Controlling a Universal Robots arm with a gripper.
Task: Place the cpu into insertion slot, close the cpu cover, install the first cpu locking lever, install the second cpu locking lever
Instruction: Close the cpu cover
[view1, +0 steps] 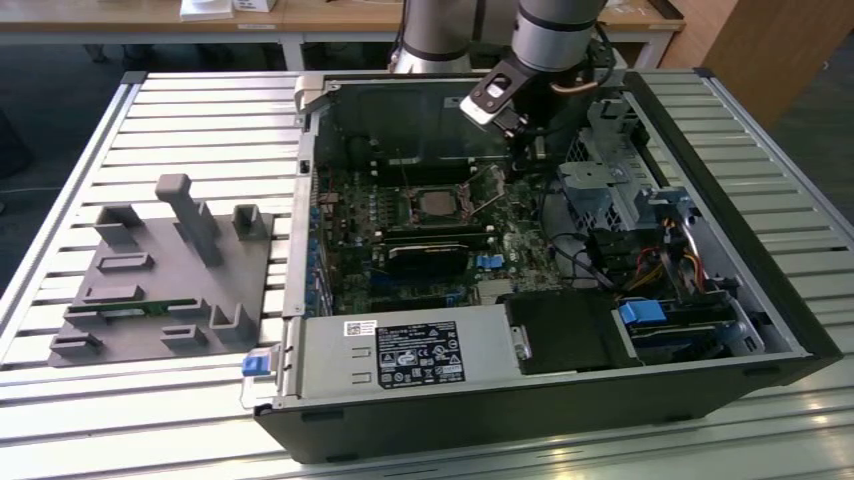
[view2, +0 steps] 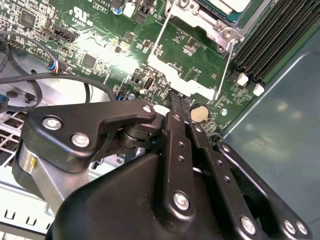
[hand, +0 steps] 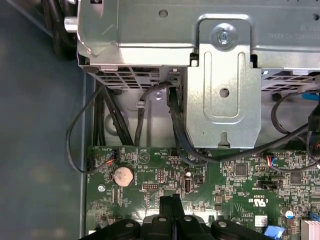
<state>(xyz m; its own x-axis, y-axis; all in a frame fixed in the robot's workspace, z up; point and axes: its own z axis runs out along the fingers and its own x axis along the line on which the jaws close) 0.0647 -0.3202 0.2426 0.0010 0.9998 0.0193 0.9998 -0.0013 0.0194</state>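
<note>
Down in the socket: the cpu (view1: 435, 203) sits flat in the insertion slot (view2: 207, 22), pale face up, so the placing step looks done to me.
Cover: the cpu cover (view2: 182, 82) is flipped open. It hinges at the slot's edge and swings out toward the gripper, and in the second wrist view you can see green board right through its square cut-out.
Why it's open: my guess is it has to be up for the chip to drop in, which leaves its free edge as the bit to work on.
Gripper spot: the gripper (view2: 180, 102) has its tips right at that free edge, just beside the coin battery (view2: 199, 114). Whether it's touching the plate or just off it, I honestly can't tell.
Pincer: the fingers are pressed together with just a thin seam between them in the first wrist view, and I see nothing pinched.
Why pressed together: probably because a closed tip makes a narrow poker for nudging thin metal instead of grabbing it.
Arm pose: the arm (view1: 554, 30) drops into the open case (view1: 534, 420) from the back of the exterior view. The wrist is tipped so the fingers point down at the board, between the socket and the drive cage (hand: 220, 75).
Levers: I can't pick them out from the cover's thin edges, so I'm not calling them.
Stage: looks like the cover-closing part, with the cover not down yet.
</note>
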